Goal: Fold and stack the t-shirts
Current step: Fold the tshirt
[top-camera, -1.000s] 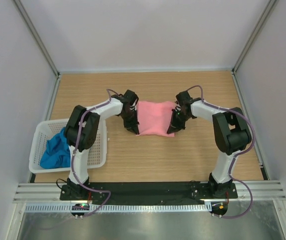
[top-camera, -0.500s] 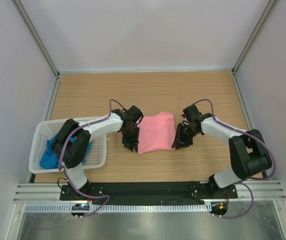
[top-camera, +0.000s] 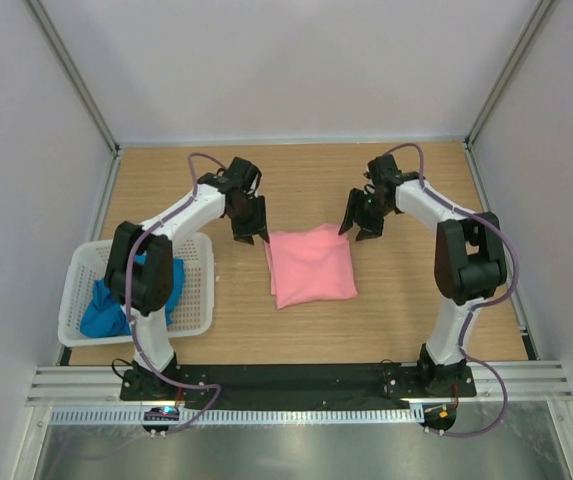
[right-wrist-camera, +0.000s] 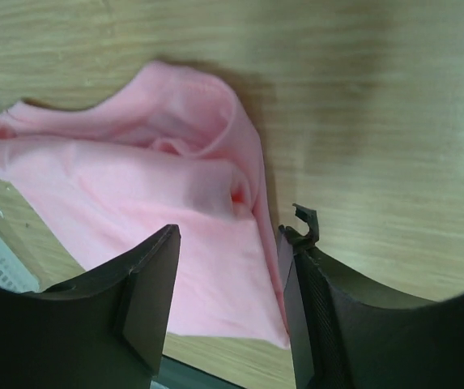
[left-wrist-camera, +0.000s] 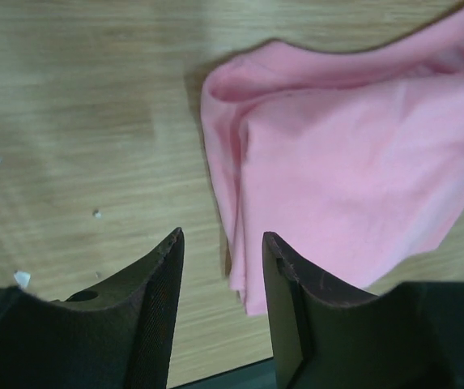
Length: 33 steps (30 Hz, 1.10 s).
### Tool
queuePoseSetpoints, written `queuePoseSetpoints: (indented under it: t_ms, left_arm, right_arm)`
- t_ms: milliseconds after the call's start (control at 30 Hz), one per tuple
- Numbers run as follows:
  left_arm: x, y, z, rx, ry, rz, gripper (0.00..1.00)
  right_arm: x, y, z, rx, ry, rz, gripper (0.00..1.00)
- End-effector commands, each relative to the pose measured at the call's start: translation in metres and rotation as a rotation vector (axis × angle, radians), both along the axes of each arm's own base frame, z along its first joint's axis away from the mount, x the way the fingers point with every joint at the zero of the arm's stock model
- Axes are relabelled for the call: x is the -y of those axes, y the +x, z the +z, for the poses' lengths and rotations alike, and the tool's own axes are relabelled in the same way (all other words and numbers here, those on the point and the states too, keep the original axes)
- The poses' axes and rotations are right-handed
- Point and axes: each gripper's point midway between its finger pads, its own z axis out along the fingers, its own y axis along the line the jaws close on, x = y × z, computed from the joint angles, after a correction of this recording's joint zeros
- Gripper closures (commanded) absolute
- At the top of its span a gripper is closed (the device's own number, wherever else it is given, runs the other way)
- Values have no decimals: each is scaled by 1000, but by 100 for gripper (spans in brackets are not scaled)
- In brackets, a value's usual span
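The salmon pink t-shirt (top-camera: 311,264) lies folded into a small rectangle on the wooden table, mid-centre. My left gripper (top-camera: 249,228) hovers just beyond its far left corner, open and empty; the left wrist view shows the pink shirt (left-wrist-camera: 353,162) lying past the parted left gripper (left-wrist-camera: 222,243). My right gripper (top-camera: 362,224) hangs open off the far right corner, and in the right wrist view the pink shirt (right-wrist-camera: 134,194) lies flat below the right gripper (right-wrist-camera: 230,243), not gripped. The bright blue t-shirt (top-camera: 116,302) sits crumpled in the basket.
A white perforated basket (top-camera: 194,290) stands at the near left of the table, beside the left arm's base. Grey walls and metal frame posts close the table on three sides. A few small white specks (left-wrist-camera: 21,279) lie on the wood by the left gripper.
Both grippers have let go of the pink shirt, opened and pulled back to the far side. The shirt now lies folded flat and nearer than before.
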Motion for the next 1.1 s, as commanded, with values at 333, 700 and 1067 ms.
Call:
queuePoseSetpoints:
  t_ms: [333,700,1067]
  left_arm:
    - [34,47,-21,2,-108,-40,55]
    - [34,62,-22,-3,-144,-16,100]
    - [7,64,6,98,-49,62,100]
  right_arm:
    - [-9,47,-13,9,11,42,60]
    - [-12,60,11,63,33,-13,98]
    - [-17,67,46,124,66,-2,99]
